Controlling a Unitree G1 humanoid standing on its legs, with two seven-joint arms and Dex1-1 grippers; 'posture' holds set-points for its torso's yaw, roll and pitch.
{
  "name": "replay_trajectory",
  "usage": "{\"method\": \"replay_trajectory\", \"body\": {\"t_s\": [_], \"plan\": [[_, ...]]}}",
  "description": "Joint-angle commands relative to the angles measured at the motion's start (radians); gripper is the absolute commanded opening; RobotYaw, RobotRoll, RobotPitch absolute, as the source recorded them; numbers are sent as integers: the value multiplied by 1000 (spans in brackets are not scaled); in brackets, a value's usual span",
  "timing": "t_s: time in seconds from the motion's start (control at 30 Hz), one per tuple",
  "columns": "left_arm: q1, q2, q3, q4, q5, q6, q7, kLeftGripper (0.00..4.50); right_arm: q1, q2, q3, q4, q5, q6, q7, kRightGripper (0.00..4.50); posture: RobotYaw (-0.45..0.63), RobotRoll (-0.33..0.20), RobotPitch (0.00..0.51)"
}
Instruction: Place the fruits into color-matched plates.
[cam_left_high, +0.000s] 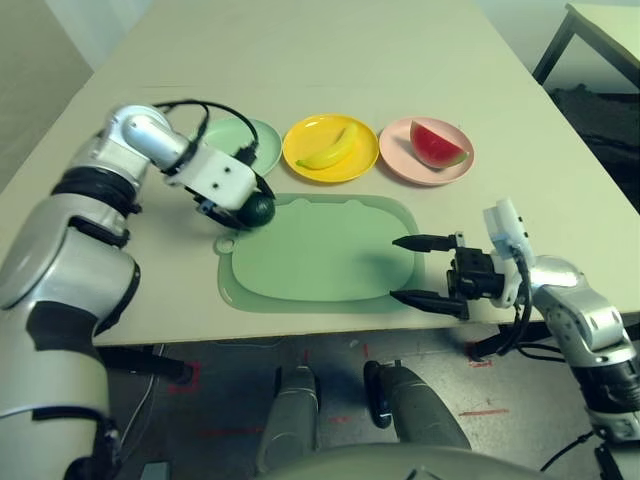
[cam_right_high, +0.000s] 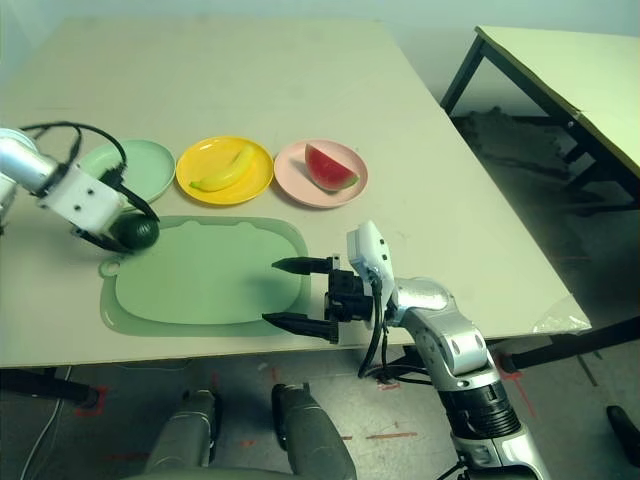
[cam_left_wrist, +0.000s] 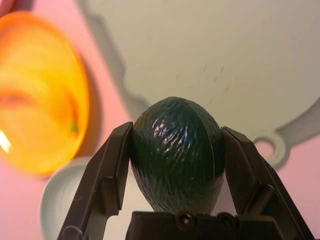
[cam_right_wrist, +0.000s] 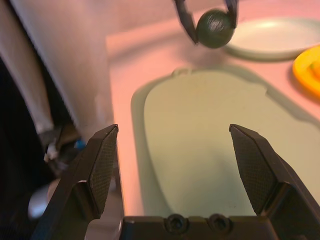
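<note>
Gripping the dark green avocado (cam_left_wrist: 176, 152) between both black fingers, the left gripper (cam_left_high: 243, 210) hangs over the far left corner of the big green mat (cam_left_high: 320, 250), just by the mat's loop tab (cam_left_high: 226, 244), with its jaws clamped on the fruit's sides. The mint green plate (cam_left_high: 262, 138) sits right behind that hand, partly hidden by the wrist and its cables, and it's the left one in a row of three near the middle of the surface (cam_left_high: 330, 60). Next along is the yellow plate (cam_left_high: 330, 148) with the banana (cam_left_high: 331, 152) lying in it, then the pale pink plate (cam_left_high: 427, 151) holding the watermelon wedge (cam_left_high: 437, 145), rind toward the near side. Those three plates are almost rim to rim, so not much slack between them, but the mat in front is bare across its whole middle and the far stretch of the surface behind the plates is wide open too. The right gripper (cam_left_high: 420, 270) is parked at the mat's near right corner, close to the front edge of the surface, pointing across toward the left with its jaws spread wide and nothing in them. Off to the right a second table (cam_right_high: 570, 70) stands across a gap of floor. Can't make out any labels or writing on anything.
</note>
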Motion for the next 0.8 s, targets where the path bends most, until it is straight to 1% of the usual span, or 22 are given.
{"method": "replay_trajectory", "body": {"t_s": [0.03, 0.1, 0.2, 0.33, 0.63, 0.8], "plan": [[-25, 6, 37, 46, 130, 24, 92, 3038, -7, 43, -27, -5, -28, -38, -87, 4500, -154, 0, 160], [-35, 7, 27, 60, 224, 41, 198, 3038, -10, 63, -22, 10, -85, -85, -137, 4500, -165, 0, 164], [-51, 4, -26, 72, 403, 72, 404, 3038, 8, 72, -17, 11, -108, -117, -154, 4500, -190, 0, 169], [-57, -29, -47, 95, 544, 169, 622, 3038, 45, 59, -18, -11, -111, -124, -158, 4500, -212, 0, 174], [-27, -88, -81, 130, 760, 319, 974, 3038, 99, 46, -25, -75, -89, -92, -181, 4500, -240, 0, 185], [5, -106, -68, 141, 796, 342, 1020, 3038, 106, 34, -37, -97, -77, -73, -193, 4500, -253, 0, 189]]}}
